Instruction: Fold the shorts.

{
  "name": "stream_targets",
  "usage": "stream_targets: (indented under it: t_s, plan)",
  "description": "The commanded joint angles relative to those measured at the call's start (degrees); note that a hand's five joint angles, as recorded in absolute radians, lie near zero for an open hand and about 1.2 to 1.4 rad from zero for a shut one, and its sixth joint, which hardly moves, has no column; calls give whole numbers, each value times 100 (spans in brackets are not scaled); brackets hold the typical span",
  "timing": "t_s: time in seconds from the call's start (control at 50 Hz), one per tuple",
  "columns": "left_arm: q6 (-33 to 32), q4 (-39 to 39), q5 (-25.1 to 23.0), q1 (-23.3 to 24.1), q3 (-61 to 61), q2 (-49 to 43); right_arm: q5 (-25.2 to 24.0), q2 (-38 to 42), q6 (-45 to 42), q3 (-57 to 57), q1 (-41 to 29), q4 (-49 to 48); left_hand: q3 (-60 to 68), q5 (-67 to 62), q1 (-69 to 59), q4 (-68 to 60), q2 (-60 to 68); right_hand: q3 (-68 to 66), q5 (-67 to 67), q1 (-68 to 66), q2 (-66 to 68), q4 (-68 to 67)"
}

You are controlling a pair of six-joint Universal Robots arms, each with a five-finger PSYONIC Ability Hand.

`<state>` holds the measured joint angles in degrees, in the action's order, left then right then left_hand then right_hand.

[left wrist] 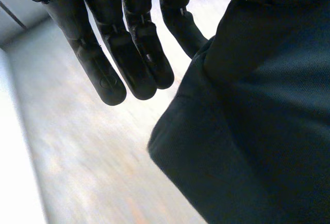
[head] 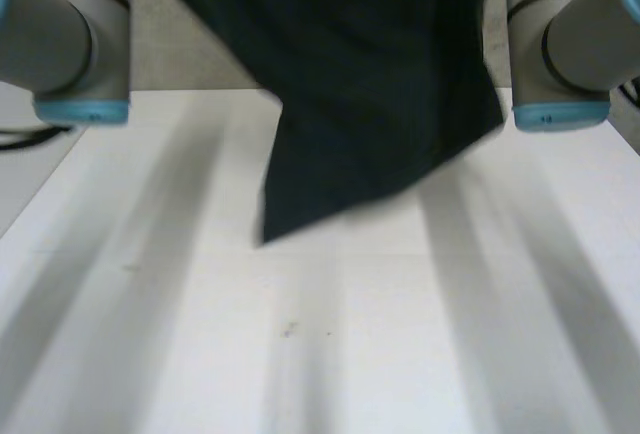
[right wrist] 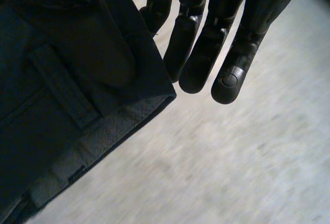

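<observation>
The shorts (head: 380, 84) hang unfolded, the table (head: 300, 354) beneath them; the left hand (left wrist: 129, 53) pinches one side of them, the right hand (right wrist: 201, 48) their waistband corner; all folding seems still to do.

You have two thick grey cylindrical arms flanking the shorts (head: 380, 84). The left arm (head: 70, 24), left of the shorts, carries a light-blue cap (head: 82, 111). The right arm (head: 575, 34), right of them, carries a matching cap (head: 560, 114) and a thin dark seam round its barrel. Your left robot hand (left wrist: 118, 38) is black, with fingers of rounded segments and a small round disc on the fingertip farthest from the shorts. Your right robot hand (right wrist: 216, 33) looks the same: black, segmented, with a disc on the tip farthest from the shorts.
</observation>
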<state>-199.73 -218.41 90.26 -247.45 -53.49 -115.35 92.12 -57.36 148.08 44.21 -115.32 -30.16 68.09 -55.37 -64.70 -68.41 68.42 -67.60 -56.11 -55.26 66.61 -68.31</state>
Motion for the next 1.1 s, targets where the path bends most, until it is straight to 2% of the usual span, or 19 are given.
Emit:
stream_targets:
  t_s: [0.02, 0.06, 0.2, 0.34, 0.44, 0.54, 0.62, 0.8, 0.88, 0.94, 1.0, 1.02, 1.08, 1.1]
  plan:
    - [83, -45, 53, 4, -777, 487, -19, -144, 1, 360, -218, 641, 1191, -1463, -1530, -1159, 1158, -1240, -1389, -2474, 1339, -1169]
    - [135, 296, 45, -13, -1083, 435, -62, -74, 1, 430, -271, 1289, 1191, -1463, -1530, -1159, 1158, -1240, -1389, -2474, 1339, -1169]
    - [171, 1001, -8, -22, -1858, -40, -54, 488, -8, 824, -315, 2601, 1191, -1463, -1530, -1159, 1158, -1240, -1389, -2474, 1339, -1169]
    - [171, 2475, 0, 83, -2438, -909, -115, 884, -95, 1704, -429, 3112, 1191, -1463, -1530, -1159, 1158, -1240, -1389, -2474, 1339, -1169]
    - [127, 3435, 36, 206, -2614, -919, -106, 850, -166, 2109, -474, 3402, 1191, -1463, -1530, -1159, 1158, -1240, -1389, -2474, 1339, -1169]
    - [109, 4165, 27, 233, -3035, -235, -133, 359, -183, 2583, -439, 3964, 1191, -1463, -1530, -1159, 1158, -1240, -1389, -2474, 1339, -1169]
    - [13, 4596, -8, 207, -3387, 459, -159, -344, -341, 3084, -403, 4518, 1191, -1463, -1530, -1159, 1158, -1240, -1389, -2474, 1339, -1169]
    - [-1637, 5939, -69, 136, -4239, 1935, -440, -1469, -1720, 4235, -377, 6299, 1191, -1463, -1530, -1159, 1158, -1240, -1389, -2474, 1339, -1169]
    - [-2261, 6003, -193, 197, -4538, 2270, -633, -1777, -1871, 4429, -237, 6987, 1191, -1463, -1530, -1159, 1158, -1240, -1389, -2474, 1339, -1169]
    - [-2474, 5819, -184, 198, -4531, 2289, -984, -1805, -1845, 4281, -61, 6884, 1191, -1463, -1530, -1159, 1158, -1240, -1389, -2474, 1339, -1169]
    - [-2562, 5073, -184, 215, -4329, 2096, -1108, -1796, -1722, 4017, 97, 6629, 1191, -1463, -1530, -1159, 1158, -1240, -1389, -2474, 1339, -1169]
    - [-2632, 4627, -175, 259, -4206, 1913, -1100, -1700, -1434, 3790, 176, 6385, 1191, -1463, -1530, -1159, 1158, -1240, -1389, -2474, 1339, -1169]
    - [-2633, 3922, -175, 373, -3916, 1491, -1021, -1393, -862, 3472, 212, 5988, 1191, -1463, -1530, -1159, 1158, -1240, -1389, -2474, 1339, -1169]
    - [-2624, 3432, -167, 460, -3619, 1150, -925, -1183, -556, 3280, 203, 5778, 1191, -1463, -1530, -1159, 1158, -1240, -1389, -2474, 1339, -1169]
